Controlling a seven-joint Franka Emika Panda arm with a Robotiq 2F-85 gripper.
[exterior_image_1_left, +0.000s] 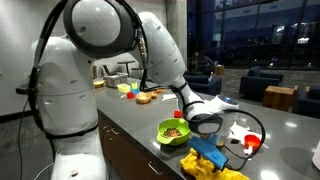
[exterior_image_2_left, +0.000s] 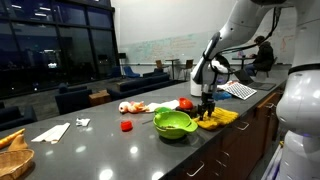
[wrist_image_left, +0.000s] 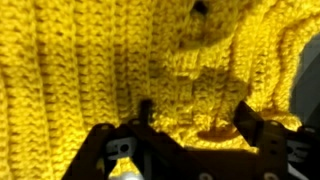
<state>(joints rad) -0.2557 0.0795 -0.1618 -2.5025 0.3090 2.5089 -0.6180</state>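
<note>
A yellow knitted cloth fills the wrist view. In both exterior views it lies on the dark counter beside a green bowl, at the counter's near edge. My gripper is straight down on the cloth, its two dark fingers standing apart with a raised fold of the knit between them. The jaws have not met on the fold. In an exterior view the gripper stands upright over the cloth, just past the bowl. Something blue shows next to the cloth.
The green bowl holds bits of food. Nearby are a red cup, a red round thing, a small red block, papers and a napkin. A wicker basket sits at the far end.
</note>
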